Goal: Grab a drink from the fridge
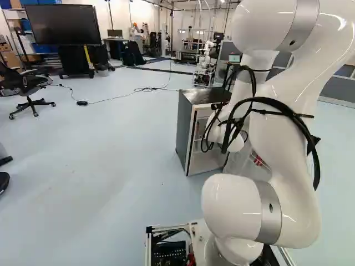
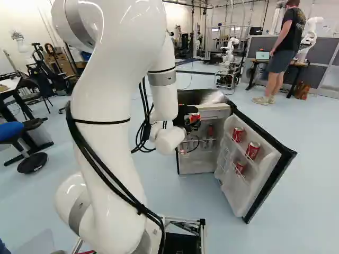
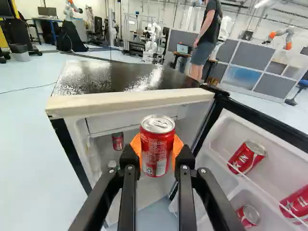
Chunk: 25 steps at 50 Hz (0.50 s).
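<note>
In the right base view my gripper (image 2: pixel 187 117) is in front of the small fridge's upper edge, a red can (image 2: pixel 195 117) at its tip. The wrist view shows the gripper (image 3: pixel 157 153) shut on the upright red can (image 3: pixel 157 144), an orange pad against either side. Behind and below it is the fridge (image 3: pixel 130 102), dark-topped, its door (image 2: pixel 267 159) swung open. Three red cans, one of them a tilted can (image 3: pixel 247 157), lie in the door racks. Another can (image 3: pixel 118 141) stands inside the fridge, beyond the held one.
The fridge's dark side (image 1: pixel 185 130) faces the left base view. A cable (image 1: pixel 119 96) runs over the floor towards the fridge. Farther back are a desk with a laptop (image 2: pixel 262 55), grey partitions (image 3: pixel 255 70) and another robot (image 2: pixel 229 58). Chairs stand at the far left.
</note>
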Available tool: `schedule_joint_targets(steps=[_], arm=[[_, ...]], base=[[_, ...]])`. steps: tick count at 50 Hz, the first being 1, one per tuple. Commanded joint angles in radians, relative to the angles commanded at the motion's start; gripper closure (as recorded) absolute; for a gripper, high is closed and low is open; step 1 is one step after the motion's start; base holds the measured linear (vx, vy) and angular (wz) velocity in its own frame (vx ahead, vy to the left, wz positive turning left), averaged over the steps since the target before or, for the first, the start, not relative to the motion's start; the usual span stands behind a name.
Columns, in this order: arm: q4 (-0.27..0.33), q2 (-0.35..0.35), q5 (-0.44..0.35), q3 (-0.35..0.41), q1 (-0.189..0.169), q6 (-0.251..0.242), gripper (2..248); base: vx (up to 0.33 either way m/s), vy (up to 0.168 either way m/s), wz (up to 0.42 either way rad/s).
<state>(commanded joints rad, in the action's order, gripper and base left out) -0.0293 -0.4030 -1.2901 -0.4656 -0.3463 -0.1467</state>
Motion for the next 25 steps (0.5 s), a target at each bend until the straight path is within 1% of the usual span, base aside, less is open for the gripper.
schedule_joint_targets(steps=[25], arm=[[0.0,0.072,-0.003,0.015,0.0,0.0,166]], base=[[0.0,0.0,0.0]])
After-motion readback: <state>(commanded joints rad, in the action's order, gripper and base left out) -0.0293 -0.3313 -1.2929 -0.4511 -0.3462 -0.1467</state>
